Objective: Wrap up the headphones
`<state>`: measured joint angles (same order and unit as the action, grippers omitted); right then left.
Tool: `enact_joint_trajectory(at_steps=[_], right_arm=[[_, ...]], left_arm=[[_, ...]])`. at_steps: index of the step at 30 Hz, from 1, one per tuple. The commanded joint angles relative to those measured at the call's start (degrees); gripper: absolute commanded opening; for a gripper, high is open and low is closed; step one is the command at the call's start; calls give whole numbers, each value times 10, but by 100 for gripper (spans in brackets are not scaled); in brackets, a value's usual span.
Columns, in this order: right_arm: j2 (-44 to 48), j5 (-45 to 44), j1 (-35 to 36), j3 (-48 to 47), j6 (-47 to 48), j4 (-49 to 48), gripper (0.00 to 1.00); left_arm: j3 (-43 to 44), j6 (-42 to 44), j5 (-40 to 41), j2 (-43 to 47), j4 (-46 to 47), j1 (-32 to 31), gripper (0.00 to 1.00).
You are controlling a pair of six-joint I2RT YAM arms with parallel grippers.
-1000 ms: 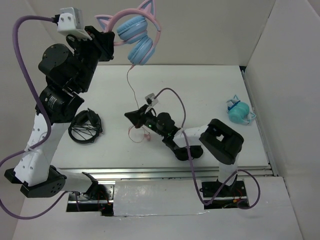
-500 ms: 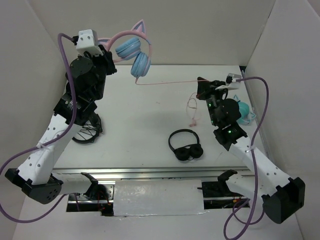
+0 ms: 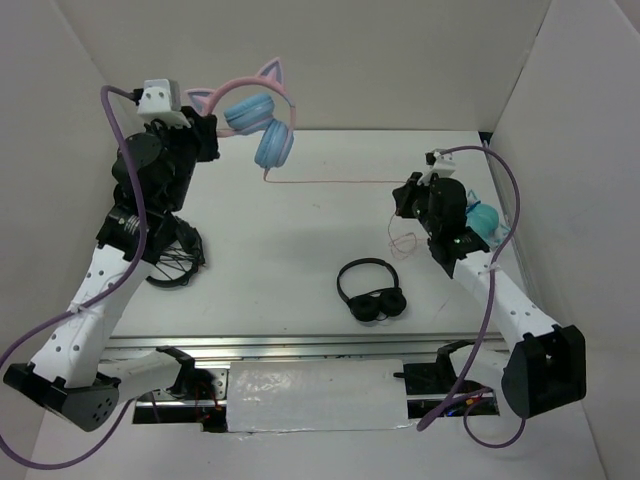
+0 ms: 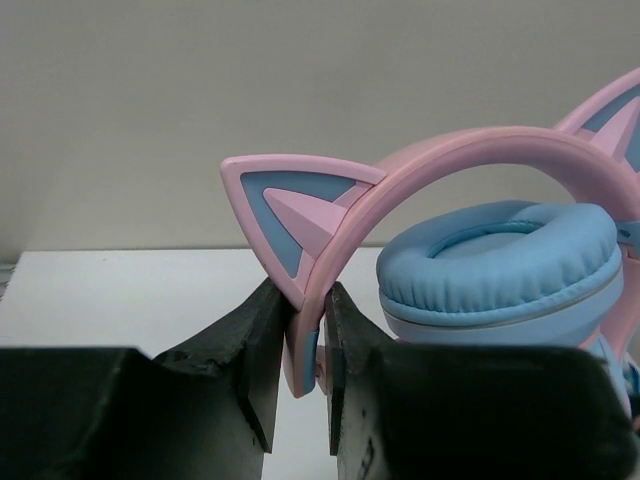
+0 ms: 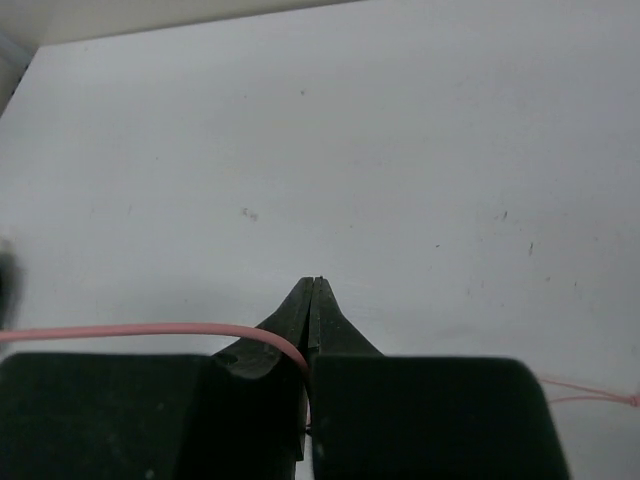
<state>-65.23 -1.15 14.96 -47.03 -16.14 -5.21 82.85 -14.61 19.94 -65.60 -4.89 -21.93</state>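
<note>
The headphones (image 3: 258, 120), with a pink cat-ear band and light blue cups, hang in the air above the table's far left. My left gripper (image 3: 205, 122) is shut on the band just below one cat ear (image 4: 285, 205), and its fingers (image 4: 262, 330) pinch the pink band (image 4: 430, 165). One blue ear cup (image 4: 500, 265) fills the right of the left wrist view. The thin pink cable (image 3: 330, 181) runs taut from the cups rightward to my right gripper (image 3: 404, 194), which is shut on it. In the right wrist view the cable (image 5: 150, 329) enters the closed right gripper (image 5: 313, 288). The cable's loose end (image 3: 402, 240) dangles below.
Plain black headphones (image 3: 371, 294) lie on the table in front of centre. A teal cat-ear pair (image 3: 481, 222) sits at the right edge behind my right arm. A black tangled bundle (image 3: 172, 260) lies at the left under my left arm. White walls enclose the table.
My right gripper has swung from the table's middle to the right with the cable, pulling it from hanging into a taut horizontal line. The left arm lowered the headphones.
</note>
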Motion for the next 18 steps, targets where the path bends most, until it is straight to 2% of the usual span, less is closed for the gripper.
enact_joint_trajectory(at_steps=[1,3,4,8,12,18], right_arm=[[-9,81,-24,-39,30,15,0],[-17,129,-23,-50,57,19,0],[-30,144,-23,-63,73,30,0],[-71,174,-15,-118,90,78,0],[-137,131,-2,-227,94,172,0],[-225,62,17,-425,74,302,0]], left_arm=[[-38,43,-187,43,117,15,0],[-58,47,-240,47,125,17,0],[-78,67,-314,47,131,18,0],[-105,132,-462,29,111,14,0],[-138,215,-496,10,74,-1,0],[-186,266,-442,1,28,-43,0]])
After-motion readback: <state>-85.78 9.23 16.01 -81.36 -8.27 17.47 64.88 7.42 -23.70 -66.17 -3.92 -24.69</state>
